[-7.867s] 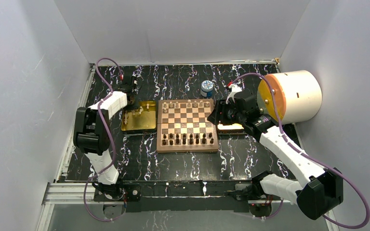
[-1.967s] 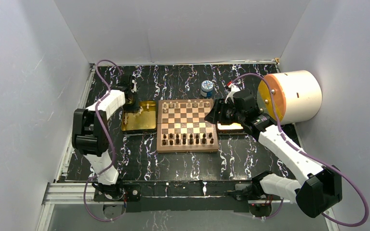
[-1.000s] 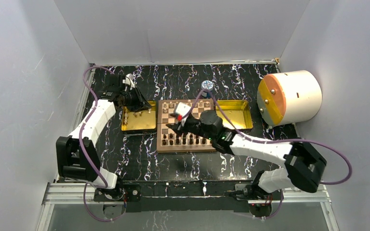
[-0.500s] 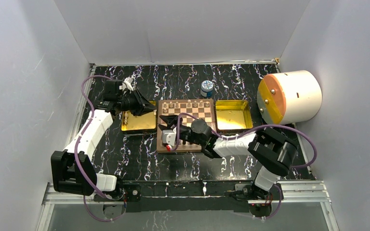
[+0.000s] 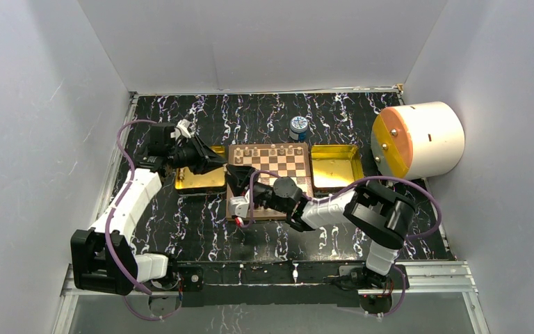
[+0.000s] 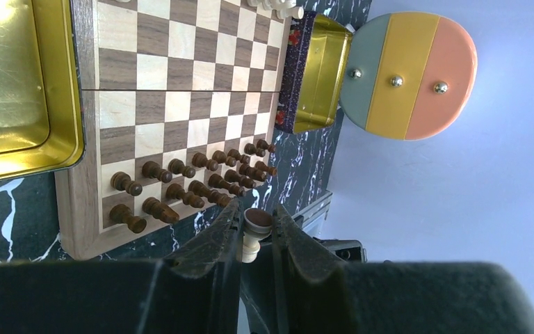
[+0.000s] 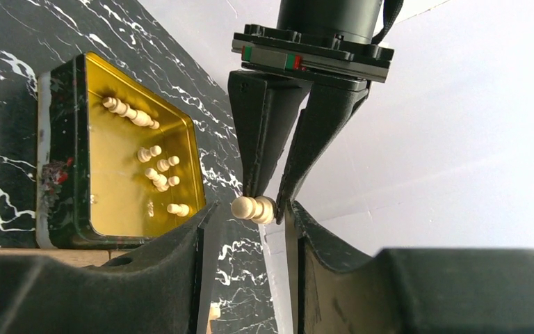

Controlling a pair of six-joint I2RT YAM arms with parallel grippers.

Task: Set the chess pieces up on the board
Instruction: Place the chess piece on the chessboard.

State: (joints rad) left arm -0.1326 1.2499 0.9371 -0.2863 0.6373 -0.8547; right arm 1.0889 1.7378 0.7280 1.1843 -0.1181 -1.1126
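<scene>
Jaws of the left gripper (image 6: 256, 216) pinch a small pale cream chess pawn (image 7: 254, 208); the right gripper (image 7: 249, 209) stands open around it, at the left edge of the checkered wooden chessboard (image 6: 181, 104), over black white-veined marble-look tabletop (image 5: 201, 229), inside plain pale walls (image 5: 250, 42).

You are looking at a black table top (image 5: 264, 115), marbled with white veining. Pale grey walls (image 5: 250, 42) are closing it in on three sides. Even light is falling across it, casting soft shadows.
</scene>
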